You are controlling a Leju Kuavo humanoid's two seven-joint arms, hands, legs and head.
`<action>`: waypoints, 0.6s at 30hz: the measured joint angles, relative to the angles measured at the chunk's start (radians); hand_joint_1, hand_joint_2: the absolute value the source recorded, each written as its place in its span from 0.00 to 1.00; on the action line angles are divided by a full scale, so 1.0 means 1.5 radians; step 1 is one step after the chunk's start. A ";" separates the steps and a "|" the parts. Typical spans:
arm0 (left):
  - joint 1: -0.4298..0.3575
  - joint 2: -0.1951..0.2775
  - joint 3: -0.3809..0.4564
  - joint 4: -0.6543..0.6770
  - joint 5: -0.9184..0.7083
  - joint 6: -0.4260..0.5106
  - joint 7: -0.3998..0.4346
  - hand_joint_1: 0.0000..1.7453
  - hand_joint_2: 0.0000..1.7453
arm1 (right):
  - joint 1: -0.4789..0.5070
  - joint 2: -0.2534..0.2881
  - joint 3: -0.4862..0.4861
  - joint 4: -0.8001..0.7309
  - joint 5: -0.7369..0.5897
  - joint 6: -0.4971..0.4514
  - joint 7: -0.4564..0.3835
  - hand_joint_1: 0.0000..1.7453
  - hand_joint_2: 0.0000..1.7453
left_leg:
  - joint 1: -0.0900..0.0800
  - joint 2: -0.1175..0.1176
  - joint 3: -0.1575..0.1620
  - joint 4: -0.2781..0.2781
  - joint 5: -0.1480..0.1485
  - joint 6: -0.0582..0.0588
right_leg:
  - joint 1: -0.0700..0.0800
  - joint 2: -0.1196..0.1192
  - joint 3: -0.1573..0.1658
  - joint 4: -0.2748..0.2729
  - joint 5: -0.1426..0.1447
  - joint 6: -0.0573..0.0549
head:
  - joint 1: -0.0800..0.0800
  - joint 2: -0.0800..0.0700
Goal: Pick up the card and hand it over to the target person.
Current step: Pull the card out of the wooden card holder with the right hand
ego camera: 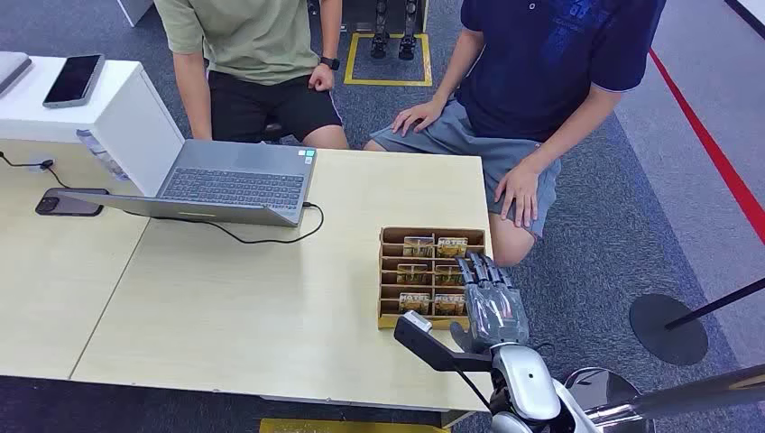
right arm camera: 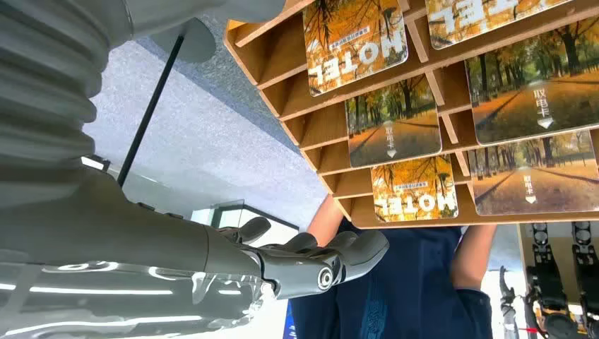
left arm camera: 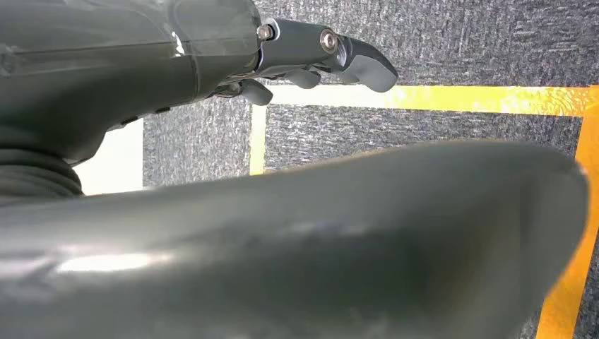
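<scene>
Head view puts our right hand (ego camera: 492, 302) at about five o'clock on the pale table (ego camera: 271, 307), hovering over the right-hand column of the wooden card rack (ego camera: 390, 275). Its fingers are extended and slightly apart, and we hold nothing yet. The cards (ego camera: 418, 245) sit in the rack's slots, printed with autumn trees; several lie under or just beside our fingertips. In the right wrist view the nearest card (right arm camera: 415, 191) leans in its slot with its edge exposed, close to our fingers (right arm camera: 332, 258).

We judge the step to be the reach before the pinch. To do it well, we settle on one card, bring thumb and a finger to opposite faces of its free edge, and lift along the slot's slope so the dividers do not snag it or tip the light rack. The person in the dark blue shirt (ego camera: 541, 63) sits at one o'clock, a hand resting on a knee, near the rack. Our left hand (left arm camera: 311, 60) hangs over the carpet with fingers extended and only slightly bent, empty.
</scene>
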 joint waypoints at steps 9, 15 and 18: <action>0.000 0.002 -0.001 0.000 -0.001 -0.001 0.001 0.00 0.00 | -0.004 0.007 0.001 0.038 -0.021 -0.010 -0.012 0.22 1.00 | 0.000 0.000 0.001 0.000 0.000 0.000 | 0.000 0.000 0.000 0.000 0.000 0.000 | 0.000 0.000; 0.000 0.003 -0.003 0.000 -0.002 -0.003 0.001 0.00 0.00 | -0.006 0.013 0.006 0.056 -0.034 -0.013 -0.017 0.30 1.00 | 0.000 0.001 0.001 -0.001 0.000 0.000 | 0.000 0.000 0.001 -0.001 0.001 -0.001 | 0.000 0.000; 0.000 0.004 -0.004 0.000 -0.002 -0.003 0.001 0.00 0.00 | -0.007 0.013 0.008 0.057 -0.036 -0.015 -0.018 0.32 1.00 | 0.000 0.000 0.000 0.000 0.000 0.000 | 0.000 0.000 0.000 0.000 0.000 0.000 | 0.000 0.000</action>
